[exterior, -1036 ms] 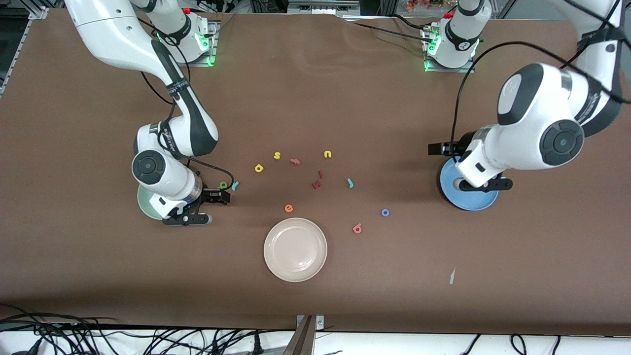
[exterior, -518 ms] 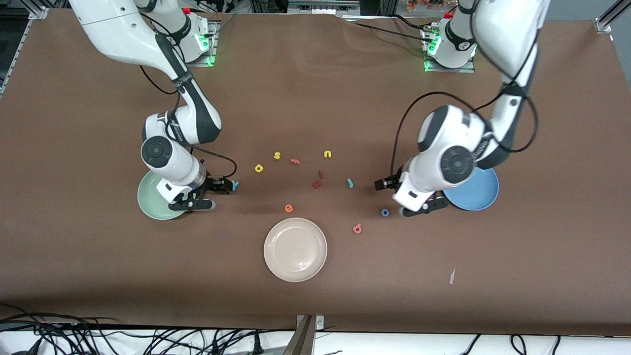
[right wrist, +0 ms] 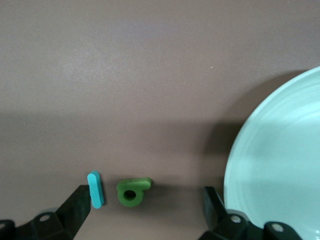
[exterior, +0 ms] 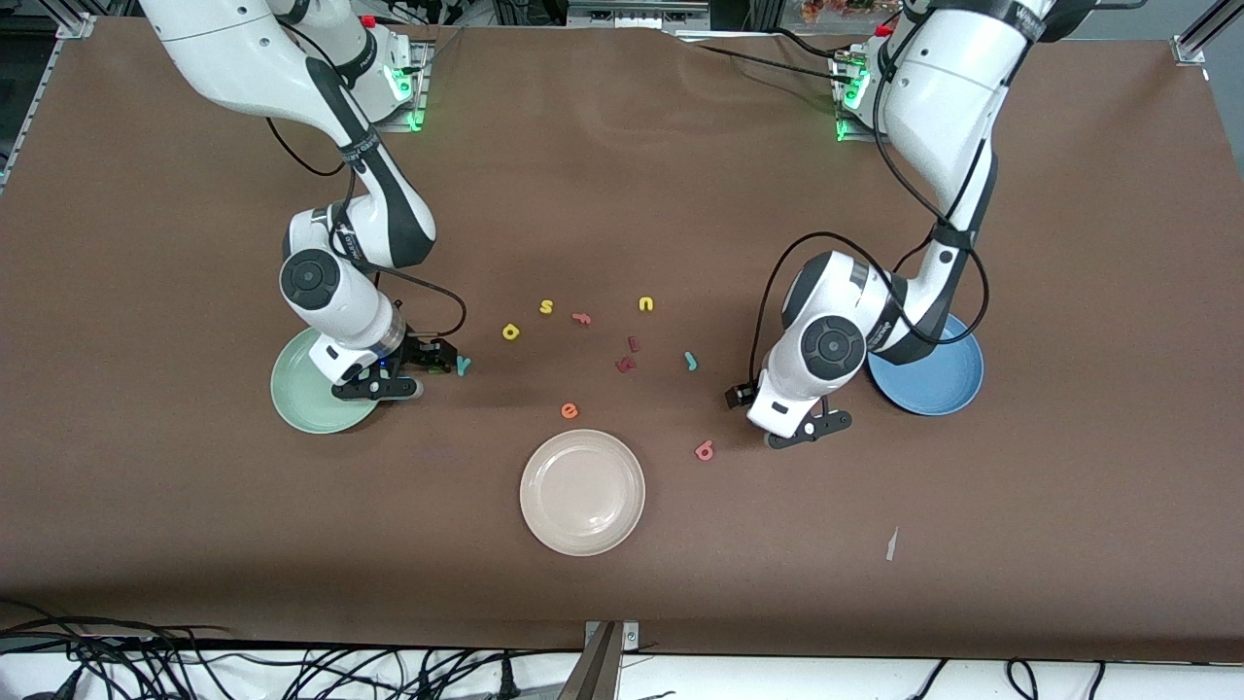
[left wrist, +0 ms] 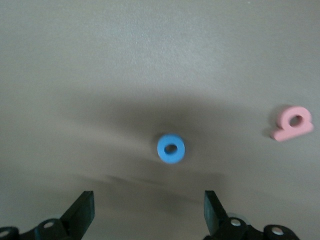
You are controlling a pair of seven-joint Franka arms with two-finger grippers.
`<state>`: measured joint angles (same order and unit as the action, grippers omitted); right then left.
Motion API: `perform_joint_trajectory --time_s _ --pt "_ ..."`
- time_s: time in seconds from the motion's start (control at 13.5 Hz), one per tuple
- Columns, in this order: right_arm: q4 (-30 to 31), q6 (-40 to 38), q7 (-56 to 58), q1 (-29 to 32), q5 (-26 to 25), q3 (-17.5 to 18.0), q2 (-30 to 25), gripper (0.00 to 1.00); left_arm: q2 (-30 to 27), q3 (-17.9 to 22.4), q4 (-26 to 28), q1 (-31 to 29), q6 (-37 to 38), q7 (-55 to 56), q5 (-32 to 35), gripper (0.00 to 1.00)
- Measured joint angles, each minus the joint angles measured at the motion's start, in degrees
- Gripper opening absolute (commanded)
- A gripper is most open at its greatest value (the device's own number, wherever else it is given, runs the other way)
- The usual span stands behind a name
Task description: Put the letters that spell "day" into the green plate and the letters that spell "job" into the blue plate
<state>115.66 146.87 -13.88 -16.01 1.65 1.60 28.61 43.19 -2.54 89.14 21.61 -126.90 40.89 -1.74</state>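
Observation:
My right gripper [exterior: 418, 372] [right wrist: 146, 210] is open, low over the table beside the green plate [exterior: 309, 403] [right wrist: 280, 160]. The dark green a [right wrist: 132, 191] lies between its fingers. The teal y [exterior: 464, 366] [right wrist: 95, 189] lies just by one fingertip. My left gripper [exterior: 777, 416] [left wrist: 148, 215] is open above the blue o [left wrist: 171, 148], which the hand hides in the front view. The pinkish-red b [exterior: 705, 450] [left wrist: 292, 123] lies close by. The yellow d [exterior: 511, 332] and teal j [exterior: 690, 362] lie mid-table. The blue plate [exterior: 938, 389] holds nothing.
A cream-white plate [exterior: 582, 491] sits nearer the front camera. Loose letters lie mid-table: yellow s [exterior: 546, 306], pink f [exterior: 581, 318], yellow u [exterior: 645, 304], orange e [exterior: 570, 410] and two dark red pieces [exterior: 627, 356]. A paper scrap [exterior: 891, 544] lies near the table's front edge.
The left arm swung off the blue plate and came down over the blue o. The right gripper slid off the green plate and now covers the green a in the front view.

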Motion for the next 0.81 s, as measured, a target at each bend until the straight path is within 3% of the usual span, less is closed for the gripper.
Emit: perform_joint_trajectory --time_s 0.44,0.81 --pt "0.5 2.3 0.1 -0.3 0.0 0.2 0.8 1.00 3.7 0.1 -4.7 0.0 -0.4 2.0 0.5 0.76" --pt "0.6 3.0 0.1 -1.2 0.0 0.2 1.3 0.99 5.2 0.1 -5.6 0.0 -1.6 3.8 0.6 0.53"
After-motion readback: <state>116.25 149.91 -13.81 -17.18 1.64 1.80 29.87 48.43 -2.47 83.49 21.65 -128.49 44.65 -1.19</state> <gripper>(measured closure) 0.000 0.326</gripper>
